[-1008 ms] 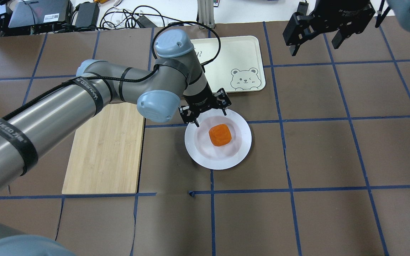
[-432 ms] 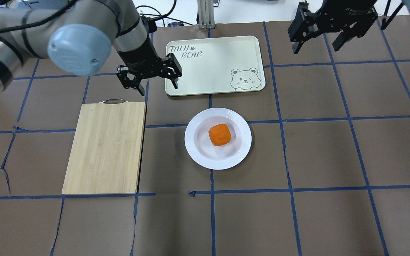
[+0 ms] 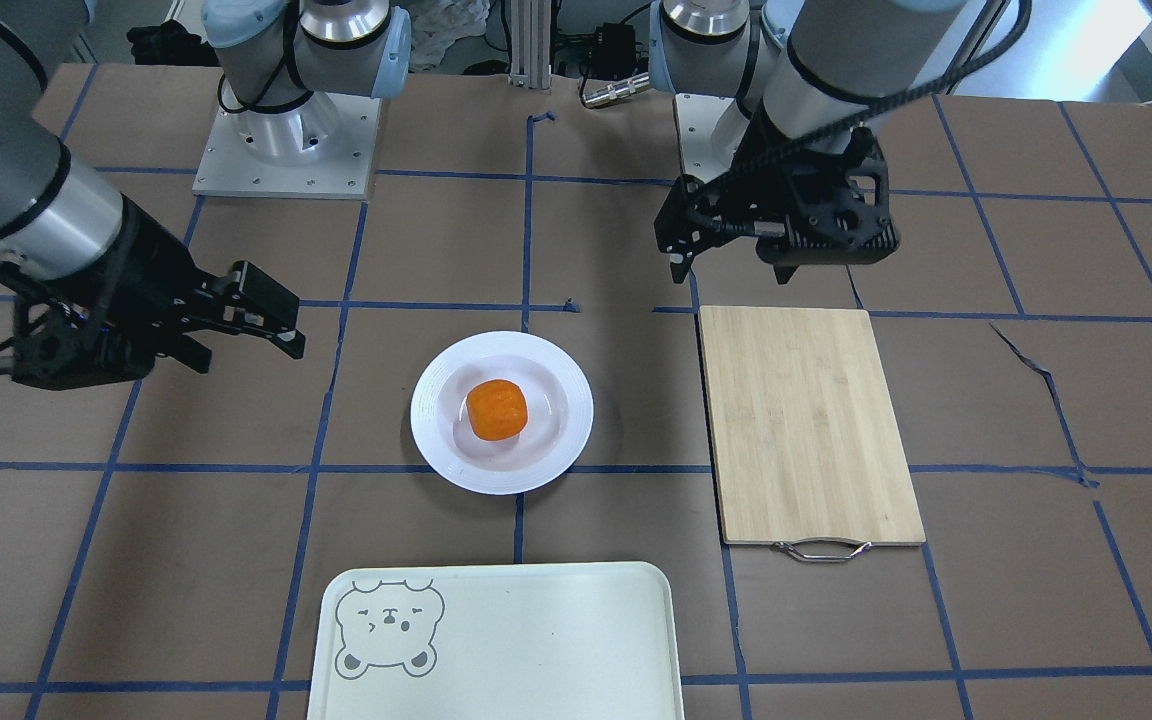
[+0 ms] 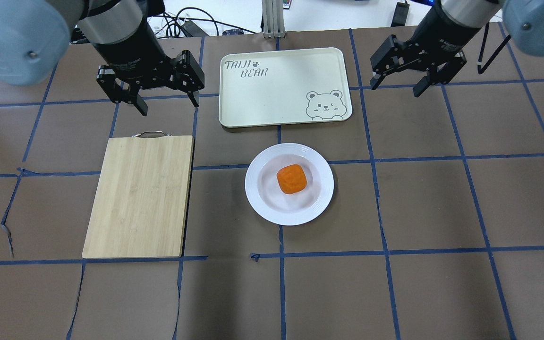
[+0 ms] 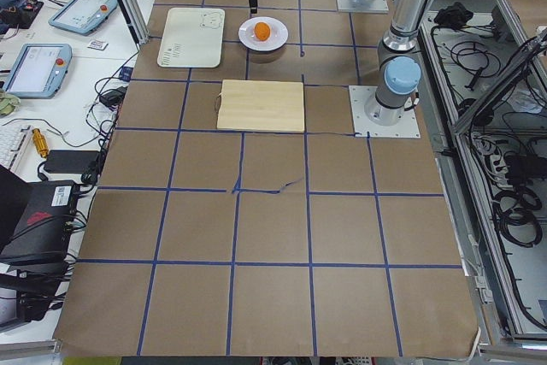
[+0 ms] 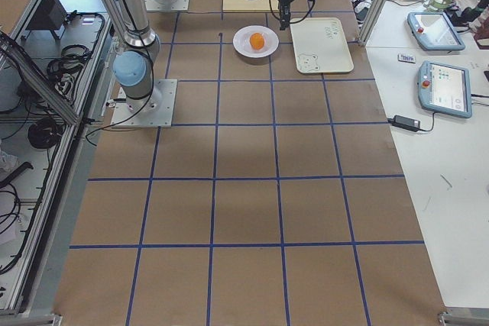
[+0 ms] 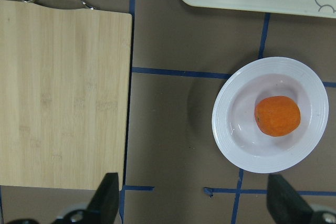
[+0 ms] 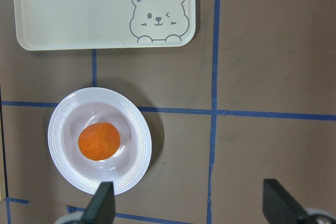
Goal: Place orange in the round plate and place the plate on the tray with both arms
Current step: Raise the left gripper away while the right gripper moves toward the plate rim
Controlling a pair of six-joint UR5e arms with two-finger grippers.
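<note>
The orange lies in the sunken centre of the round white plate, which rests on the brown table just near of the tray. My left gripper hovers open and empty beside the tray's left edge, above the cutting board's handle. Open as well, my right gripper hangs to the right of the tray with nothing in it. Both wrist views look down on the plate and the orange from well above.
A bamboo cutting board with a metal handle lies left of the plate. Blue tape lines cross the brown table cover. Cables and electronics sit past the table's far edge.
My left gripper has lifted away from the plate's far rim and swung left to beside the tray, still open. The right gripper has shifted slightly lower. Orange and plate have not moved.
</note>
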